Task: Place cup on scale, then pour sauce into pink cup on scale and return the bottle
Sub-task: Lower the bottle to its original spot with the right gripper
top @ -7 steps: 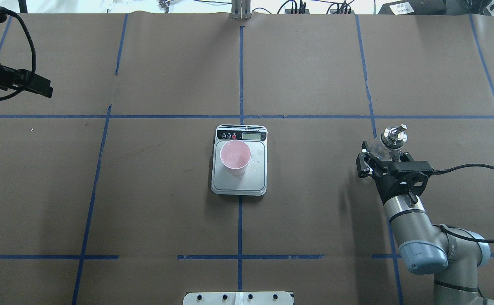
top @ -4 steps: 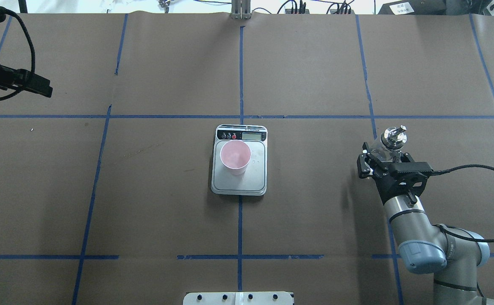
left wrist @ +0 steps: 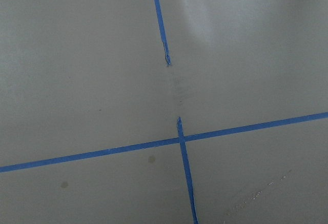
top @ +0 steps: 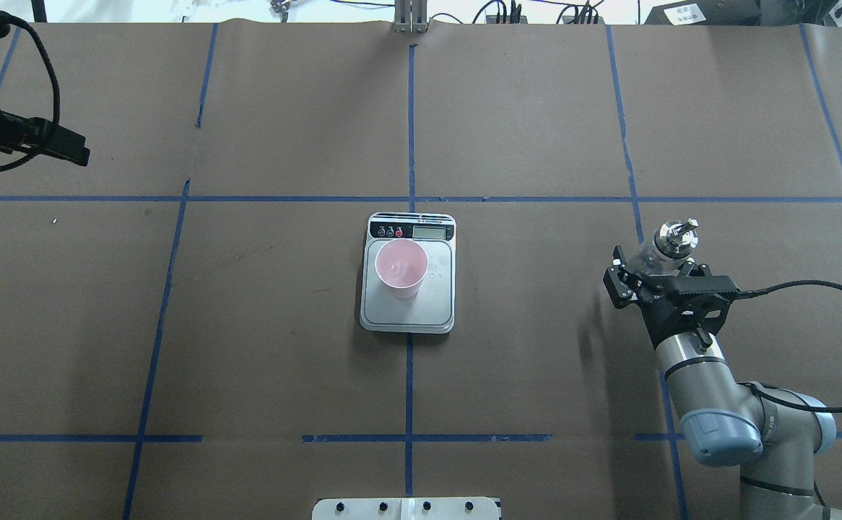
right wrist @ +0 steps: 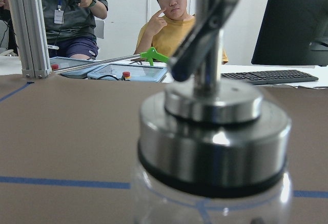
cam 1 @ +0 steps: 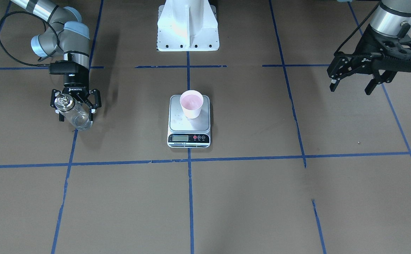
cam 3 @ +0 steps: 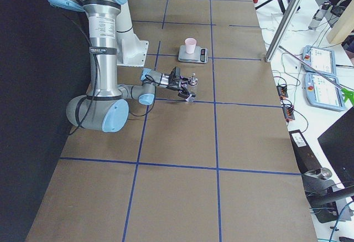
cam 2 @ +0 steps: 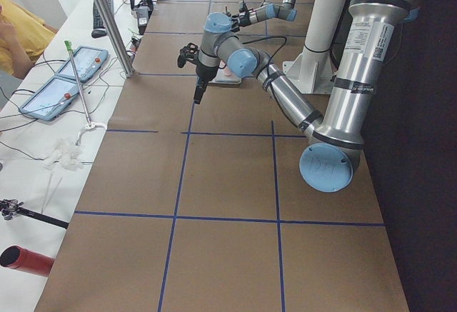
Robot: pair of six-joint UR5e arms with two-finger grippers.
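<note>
"ROBOTIQ", as far as the print resolves, stands on the right claw (cam 1: 75, 106); the scale (cam 1: 189, 121) display is unreadable.

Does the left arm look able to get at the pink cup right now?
Probably yes: the left gripper hangs open and empty, the cup stands uncovered on the scale, and the right gripper has let go of the bottle far aside.

From behind the robot we look forward and steeply down over the whole worktop (top: 536, 108), while the front-facing view looks back at the robot's base from the opposite edge; both share the scale (top: 408, 303) (cam 1: 189, 121) at the centre. Two side views look along the worktop from its left and right ends. The left wrist view looks closely down on bare paper, and the right wrist view sits just behind the bottle (right wrist: 210, 147), facing the far edge.
</note>
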